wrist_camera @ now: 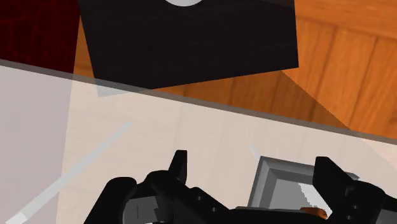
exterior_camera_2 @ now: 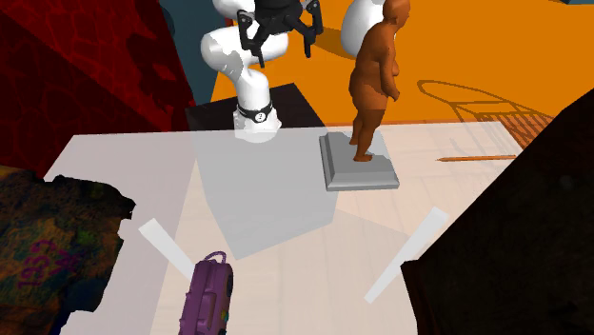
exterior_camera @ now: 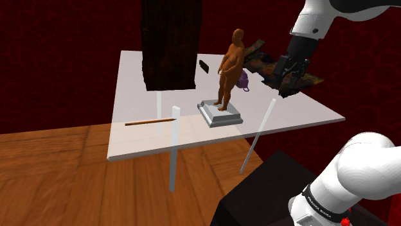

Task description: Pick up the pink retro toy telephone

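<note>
Gripper (exterior_camera: 287,72): fingers spread, clasping nothing, raised over the pale table (exterior_camera: 302,115); purple toy telephone (exterior_camera: 244,79): lying on the table just beyond the brown figurine (exterior_camera: 230,61) in the shoulder view, apart from the gripper; grey plinth (exterior_camera: 220,113) under the figurine; thin brown stick (exterior_camera: 150,121) to the shoulder view's left.

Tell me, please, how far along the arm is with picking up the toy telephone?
Done: nothing yet; the purple toy telephone lies untouched on the translucent table, near the brown statue. In hand: the gripper hangs open and empty above the table, apart from the telephone. Left: descend to it, close on it and lift.
</note>
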{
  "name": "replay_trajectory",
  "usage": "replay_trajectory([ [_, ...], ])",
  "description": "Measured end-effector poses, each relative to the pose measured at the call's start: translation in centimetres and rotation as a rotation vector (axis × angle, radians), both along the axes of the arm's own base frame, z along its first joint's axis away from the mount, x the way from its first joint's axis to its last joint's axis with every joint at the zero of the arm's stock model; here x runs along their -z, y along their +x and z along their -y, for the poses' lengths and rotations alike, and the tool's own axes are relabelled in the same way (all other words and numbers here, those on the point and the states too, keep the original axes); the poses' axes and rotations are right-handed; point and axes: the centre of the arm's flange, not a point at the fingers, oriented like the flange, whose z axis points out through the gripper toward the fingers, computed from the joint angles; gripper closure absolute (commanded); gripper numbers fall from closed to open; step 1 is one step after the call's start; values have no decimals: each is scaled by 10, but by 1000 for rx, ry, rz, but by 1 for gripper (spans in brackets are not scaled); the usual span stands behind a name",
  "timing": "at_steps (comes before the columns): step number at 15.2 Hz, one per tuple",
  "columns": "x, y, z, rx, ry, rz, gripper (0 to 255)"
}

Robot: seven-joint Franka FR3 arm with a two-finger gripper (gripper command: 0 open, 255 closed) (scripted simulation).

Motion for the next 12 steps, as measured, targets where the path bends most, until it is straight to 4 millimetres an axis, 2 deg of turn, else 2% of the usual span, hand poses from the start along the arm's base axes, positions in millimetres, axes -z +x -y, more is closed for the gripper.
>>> replay_trajectory([
  [2, 1, 6, 3, 3, -1, 0, 0],
  [5, 5, 31, 15, 18, -6, 0, 0],
  [12, 26, 111, 65, 60, -21, -2, 0],
])
